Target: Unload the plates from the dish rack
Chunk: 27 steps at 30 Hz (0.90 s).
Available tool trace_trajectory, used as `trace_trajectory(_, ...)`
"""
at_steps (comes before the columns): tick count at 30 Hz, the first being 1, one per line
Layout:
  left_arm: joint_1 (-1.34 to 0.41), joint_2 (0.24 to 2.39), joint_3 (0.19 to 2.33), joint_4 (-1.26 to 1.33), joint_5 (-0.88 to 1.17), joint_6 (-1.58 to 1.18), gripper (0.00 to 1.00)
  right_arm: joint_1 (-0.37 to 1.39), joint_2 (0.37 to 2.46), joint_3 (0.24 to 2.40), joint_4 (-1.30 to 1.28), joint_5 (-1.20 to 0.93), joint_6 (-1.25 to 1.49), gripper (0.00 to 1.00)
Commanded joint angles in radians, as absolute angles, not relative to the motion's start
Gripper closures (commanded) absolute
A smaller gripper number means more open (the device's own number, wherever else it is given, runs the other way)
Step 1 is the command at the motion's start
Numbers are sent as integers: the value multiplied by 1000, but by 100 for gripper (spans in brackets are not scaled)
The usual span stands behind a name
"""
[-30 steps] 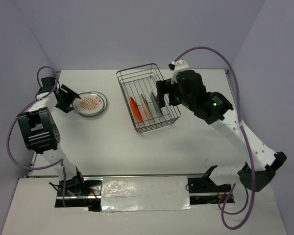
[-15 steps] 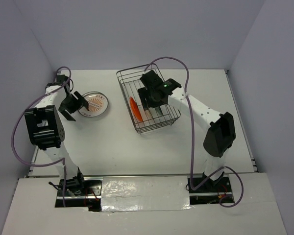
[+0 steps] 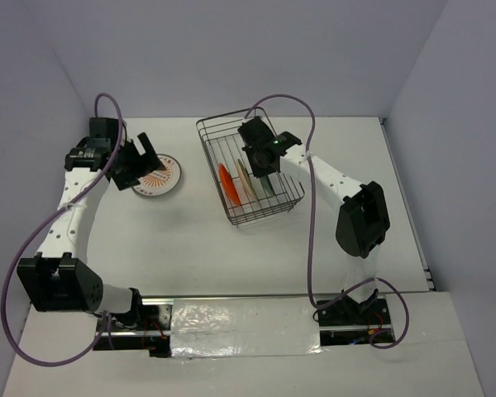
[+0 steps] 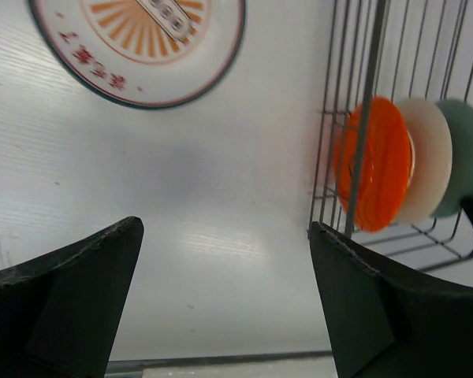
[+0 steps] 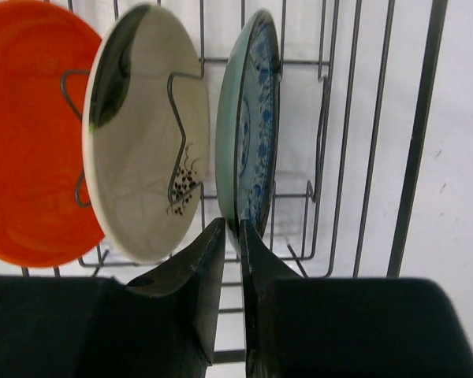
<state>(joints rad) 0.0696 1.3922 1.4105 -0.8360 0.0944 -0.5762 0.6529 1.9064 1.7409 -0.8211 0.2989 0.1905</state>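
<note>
- The dish rack (image 3: 252,217) stands right of centre on the table (image 3: 190,248), where it stood a second ago. Three plates are upright in its near half: the orange plate (image 3: 225,185) on the left, the white plate (image 3: 242,178) in the middle and the green plate (image 3: 261,179) on the right.
- None of the three has left its slot, so most of the unloading is not yet done.
- To the left, well apart from the rack, the patterned plate (image 3: 161,176) lies flat on the table in the same spot as before. I judge it the one plate already unloaded.
- The left gripper (image 4: 225,227) is high above the table near that plate. Its fingers are wide apart and hold nothing. The left arm has swung and stretched out over the last second, and its wrist has risen.
- The right gripper (image 3: 261,159) has changed most. A second ago it was at the rack's right wall; now it reaches down into the rack from above.
- In the right wrist view its fingers (image 5: 209,252) are drawn almost together on the rim of the green plate, and it looks pinched. That plate looks to be the next one lifted out.
</note>
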Motion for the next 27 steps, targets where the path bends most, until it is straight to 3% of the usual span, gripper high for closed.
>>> trace_trajectory(1, 8, 1359, 1348, -808, 156, -600, 0, 634, 1901, 1733, -721, 319, 157, 80)
trace_trajectory(4, -51, 1298, 1361, -779, 144, -669, 1, 626, 1867, 1727, -698, 310, 149, 83)
trace_trajectory(5, -67, 1292, 1389, -778, 146, -679, 0, 621, 1849, 1736, -703, 301, 146, 97)
trace_trajectory(6, -72, 1287, 1408, -778, 159, -690, 0, 623, 1838, 1749, -718, 302, 144, 100)
trace_trajectory(11, -91, 1308, 1551, -804, 180, -718, 0, 615, 1730, 1773, -741, 265, 130, 100)
trace_trajectory(13, -92, 1319, 1560, -808, 176, -718, 1, 603, 1720, 1776, -749, 220, 127, 95)
trace_trajectory(14, -92, 1324, 1562, -816, 172, -719, 0, 598, 1723, 1763, -750, 218, 129, 81)
trace_trajectory(16, -92, 1322, 1548, -813, 175, -721, 0, 594, 1730, 1726, -727, 189, 112, 77)
trace_trajectory(17, -92, 1321, 1528, -810, 178, -719, 1, 586, 1735, 1694, -709, 178, 109, 100)
trace_trajectory(24, -92, 1302, 1477, -808, 158, -712, 1, 575, 1738, 1641, -664, 129, 124, 100)
trace_trajectory(25, -92, 1301, 1476, -810, 160, -712, 0, 575, 1746, 1647, -673, 124, 124, 98)
trace_trajectory(26, -92, 1299, 1477, -813, 158, -710, 0, 575, 1752, 1647, -676, 123, 120, 82)
trace_trajectory(27, -92, 1295, 1477, -813, 158, -707, 1, 572, 1750, 1641, -672, 123, 120, 77)
